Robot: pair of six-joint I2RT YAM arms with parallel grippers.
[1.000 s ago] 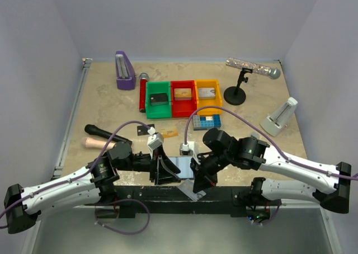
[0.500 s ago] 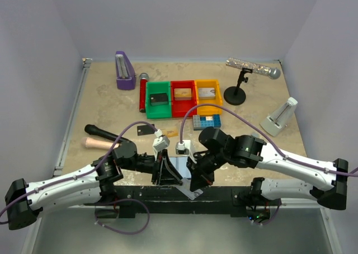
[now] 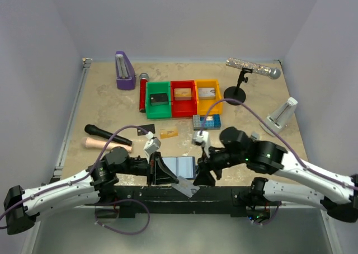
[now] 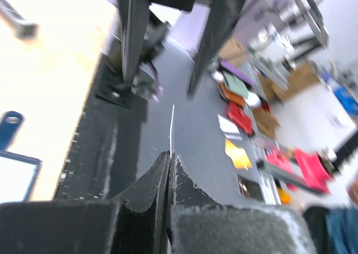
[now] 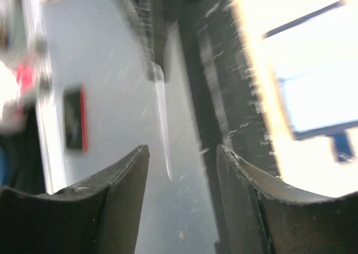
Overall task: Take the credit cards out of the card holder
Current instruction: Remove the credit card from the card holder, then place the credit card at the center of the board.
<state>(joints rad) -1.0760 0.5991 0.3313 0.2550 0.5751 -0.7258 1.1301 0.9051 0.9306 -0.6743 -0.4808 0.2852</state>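
Grips a silvery card (image 3: 188,186) in the left gripper (image 4: 169,154), clenched tight. Shows it edge-on in the left wrist view, a thin pale line rising from between the pressed fingers (image 4: 154,181). Pokes out past the near edge of the table (image 3: 112,108), over the black base rail (image 3: 224,195).

Stands released at the right gripper (image 5: 183,149) — jaws apart on either side of that same card, no contact visible in the blurred wrist view.

Lies open on the table between the two grippers and just behind the held card: the card holder (image 3: 183,165), pale blue-grey inside facing up.

Farther back, holds three more cards in a row of bins — a black card (image 3: 159,98) in the green bin (image 3: 149,104), a gold-tan card (image 3: 182,94) in the red bin (image 3: 183,113), a grey card (image 3: 208,92) in the orange bin (image 3: 218,100).
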